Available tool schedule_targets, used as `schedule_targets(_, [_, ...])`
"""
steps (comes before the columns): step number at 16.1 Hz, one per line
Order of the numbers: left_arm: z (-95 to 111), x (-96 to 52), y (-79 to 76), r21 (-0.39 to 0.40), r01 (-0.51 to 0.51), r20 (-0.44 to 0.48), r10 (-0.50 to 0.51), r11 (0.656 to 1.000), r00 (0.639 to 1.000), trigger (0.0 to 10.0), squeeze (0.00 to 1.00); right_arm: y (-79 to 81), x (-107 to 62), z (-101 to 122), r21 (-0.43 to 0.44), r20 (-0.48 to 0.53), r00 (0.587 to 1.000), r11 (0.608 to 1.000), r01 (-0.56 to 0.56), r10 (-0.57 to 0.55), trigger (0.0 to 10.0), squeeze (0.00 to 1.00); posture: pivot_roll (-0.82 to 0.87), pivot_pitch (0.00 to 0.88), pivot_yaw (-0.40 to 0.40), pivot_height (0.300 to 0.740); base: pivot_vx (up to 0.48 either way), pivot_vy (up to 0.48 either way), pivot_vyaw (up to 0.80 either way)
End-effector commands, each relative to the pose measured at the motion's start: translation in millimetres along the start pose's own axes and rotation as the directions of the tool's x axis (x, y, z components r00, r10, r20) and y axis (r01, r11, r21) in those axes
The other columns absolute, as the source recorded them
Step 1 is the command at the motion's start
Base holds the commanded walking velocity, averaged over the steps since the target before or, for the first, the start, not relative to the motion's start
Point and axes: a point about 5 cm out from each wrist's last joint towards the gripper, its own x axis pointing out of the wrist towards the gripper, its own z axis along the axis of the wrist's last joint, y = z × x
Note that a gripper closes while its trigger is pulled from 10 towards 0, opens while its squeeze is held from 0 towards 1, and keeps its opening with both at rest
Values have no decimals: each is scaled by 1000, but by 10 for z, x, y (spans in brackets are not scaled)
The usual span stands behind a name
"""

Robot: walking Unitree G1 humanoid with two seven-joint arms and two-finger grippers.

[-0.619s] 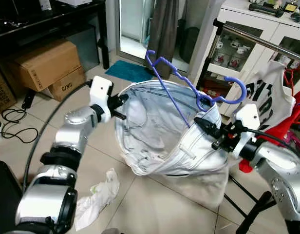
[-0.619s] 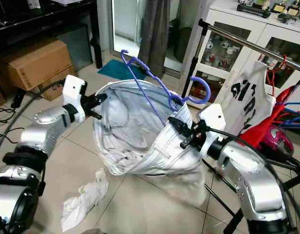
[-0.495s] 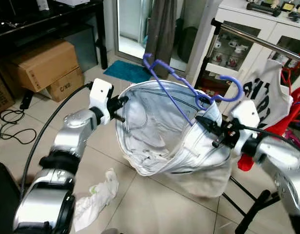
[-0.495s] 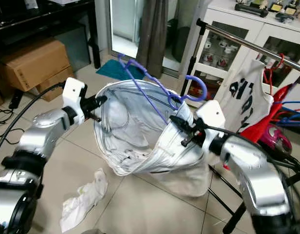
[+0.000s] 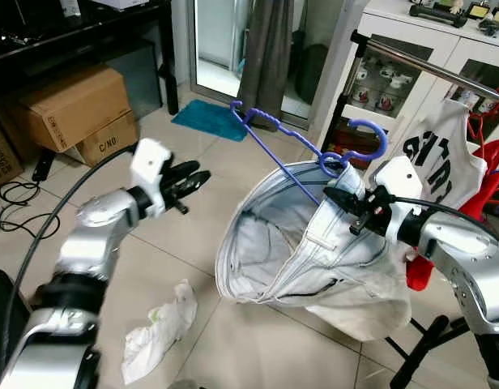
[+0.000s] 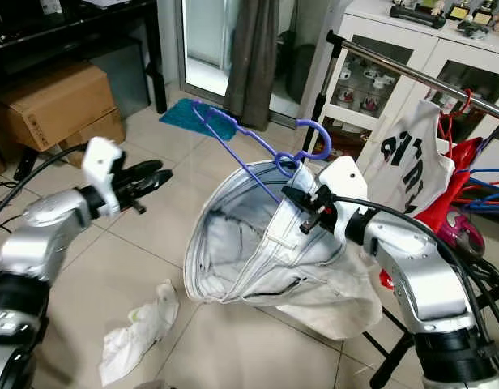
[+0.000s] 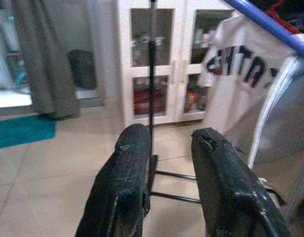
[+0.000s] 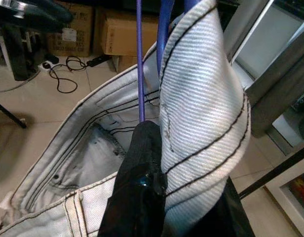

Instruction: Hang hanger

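Home living space, tiled floor, white glass-door cabinet, clothes rack, cardboard boxes

Purple hanger, pale denim, beige floor

The hanger is purple-blue; the jeans are washed-out light blue, nearly white, with dark stitching lines. Both arms are silver with white wrist blocks, and the left claw and right claw are black. The floor is beige tile, the mat teal, the boxes brown cardboard, the hanging shirt white with black lettering beside a red garment.
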Motion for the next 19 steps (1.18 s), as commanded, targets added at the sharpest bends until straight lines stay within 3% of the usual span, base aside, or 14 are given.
schedule_targets(1, [144, -43, -71, 23, 93, 23, -94, 995, 995, 10000, 1000, -84, -40, 82, -52, 4, 1000, 998, 21, -21, 10000, 0, 56, 0, -97, 740, 0, 0, 0])
schedule_targets(3, [413, -120, -191, 110, 180, 29, -184, 977, 982, 10000, 1000, -124, -61, 43, -128, -65, 998, 992, 13, -21, 10000, 0, 59, 0, -101, 740, 0, 0, 0])
schedule_targets(4, [682, -117, -252, 135, 227, 121, -244, 964, 962, 10000, 1000, -143, -70, 38, -173, -96, 995, 985, -3, -14, 10000, 0, 65, 0, -107, 740, 0, 0, 0])
schedule_targets(5, [957, -118, -318, 176, 307, 169, -336, 935, 927, 10000, 561, -168, -78, 34, -264, -163, 987, 964, -40, -4, 10000, 0, 66, 0, -109, 740, 0, 0, 0])
schedule_targets(6, [1007, -119, -335, 188, 332, 165, -363, 924, 917, 10000, 561, -176, -80, 31, -295, -185, 983, 954, -52, -4, 10000, 0, 66, 0, -109, 740, 0, 0, 0])
schedule_targets(7, [1111, -115, -362, 214, 373, 143, -406, 903, 902, 10000, 0, -197, -81, 32, -357, -226, 974, 931, -76, -7, 10000, 0, 71, 0, -110, 740, 0, 0, 0])
schedule_targets(9, [1189, -60, -372, 231, 399, 109, -431, 887, 896, 10000, 0, -216, -78, 55, -432, -280, 960, 893, -123, -3, 10000, 0, 76, 0, -111, 740, 0, 0, 0])
schedule_targets(11, [948, 25, -414, 226, 490, -57, -490, 842, 870, 10000, 0, -214, -88, 73, -503, -356, 935, 841, -198, 7, 10000, 0, 77, 0, -109, 740, 0, 0, 0])
schedule_targets(12, [852, 57, -432, 246, 519, -71, -519, 818, 852, 10000, 0, -204, -101, 87, -524, -374, 927, 821, -226, 17, 10000, 0, 71, 0, -105, 740, 0, 0, 0])
schedule_targets(15, [697, 107, -452, 175, 589, -119, -577, 789, 808, 10000, 0, -164, -154, 114, -557, -416, 908, 775, -301, 53, 10000, 0, 60, 0, -99, 740, 0, 0, 0])
schedule_targets(16, [652, 131, -436, 170, 594, -144, -577, 786, 804, 10000, 408, -152, -161, 126, -564, -422, 904, 763, -316, 63, 10000, 0, 58, 0, -98, 740, 0, 0, 0])
schedule_targets(17, [597, 166, -412, 195, 587, -177, -561, 786, 809, 10000, 976, -139, -162, 139, -577, -427, 902, 747, -331, 70, 10000, 0, 58, 0, -98, 740, 0, 0, 0])
schedule_targets(19, [516, 226, -400, 256, 590, -224, -547, 765, 807, 10000, 1000, -86, -157, 172, -595, -433, 897, 717, -363, 94, 10000, 0, 56, 0, -98, 740, 0, 0, 0])
